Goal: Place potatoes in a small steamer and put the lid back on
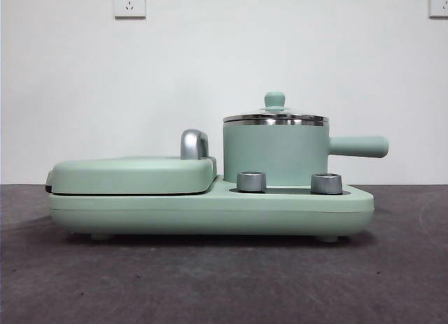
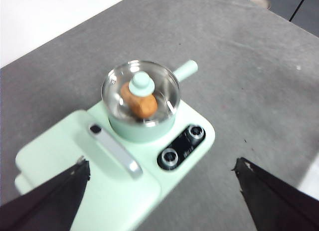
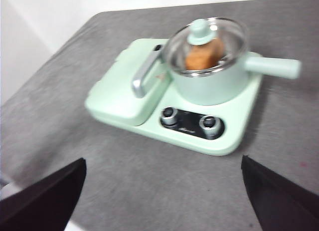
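Spreading widest across the scene is the grey table [image 1: 224, 282], and on it stands a mint-green cooker base [image 1: 210, 212]; the flat griddle cover [image 1: 133, 173] lies closed on one half of the base, with a steel handle [image 1: 194, 143] at its inner edge; on the other half stands the steamer [image 1: 275, 155], upright, its straight side handle [image 1: 358, 146] pointing away from the griddle; the glass lid [image 2: 141, 90] sits level on the steamer's steel rim, closed, with its small mint knob [image 1: 274, 100] on top; the potato [image 2: 138, 101] lies inside the steamer, seen through the glass in both wrist views, partly hidden beneath the knob; two steel dials [image 1: 251, 181] stand on the base in front of the steamer; the left gripper [image 2: 159, 191] hangs well above the cooker, jaws spread wide with nothing between them; the right gripper [image 3: 162, 193] likewise hangs high over the table on the dial side, jaws spread apart and empty; two white wall sockets [image 1: 130, 2] show on the wall behind.
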Robot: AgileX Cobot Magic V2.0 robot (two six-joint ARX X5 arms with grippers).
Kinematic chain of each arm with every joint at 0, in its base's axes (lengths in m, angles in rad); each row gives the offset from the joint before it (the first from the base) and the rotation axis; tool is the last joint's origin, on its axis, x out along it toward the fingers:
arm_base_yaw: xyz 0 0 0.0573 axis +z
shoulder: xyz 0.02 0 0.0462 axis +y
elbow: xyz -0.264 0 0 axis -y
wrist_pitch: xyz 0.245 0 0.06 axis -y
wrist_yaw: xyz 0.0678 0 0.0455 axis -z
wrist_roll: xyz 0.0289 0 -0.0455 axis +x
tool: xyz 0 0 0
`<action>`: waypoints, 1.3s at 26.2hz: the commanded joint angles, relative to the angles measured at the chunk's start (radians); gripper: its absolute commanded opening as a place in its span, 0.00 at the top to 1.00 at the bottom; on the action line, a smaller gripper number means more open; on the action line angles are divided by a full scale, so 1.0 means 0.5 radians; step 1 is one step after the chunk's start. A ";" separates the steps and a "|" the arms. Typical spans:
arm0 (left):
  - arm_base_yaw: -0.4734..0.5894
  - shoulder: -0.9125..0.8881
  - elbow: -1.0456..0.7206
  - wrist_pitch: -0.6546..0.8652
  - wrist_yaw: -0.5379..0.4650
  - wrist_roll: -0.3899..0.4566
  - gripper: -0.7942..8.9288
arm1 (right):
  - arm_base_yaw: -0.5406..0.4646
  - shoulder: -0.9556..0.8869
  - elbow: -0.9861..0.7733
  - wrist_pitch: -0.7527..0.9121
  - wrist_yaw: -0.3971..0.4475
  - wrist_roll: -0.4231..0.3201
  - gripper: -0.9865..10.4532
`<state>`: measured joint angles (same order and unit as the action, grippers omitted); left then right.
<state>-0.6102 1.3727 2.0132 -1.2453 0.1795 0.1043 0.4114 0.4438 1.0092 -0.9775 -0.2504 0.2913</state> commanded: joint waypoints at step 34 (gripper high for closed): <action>-0.007 -1.539 -1.755 0.697 0.003 -0.562 0.90 | 0.010 0.008 0.013 0.244 -0.225 -0.089 0.90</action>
<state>-0.6098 0.6014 1.1233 -0.9089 0.1802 -0.1734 0.4114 0.4446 1.0088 -0.8680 -0.3641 0.2581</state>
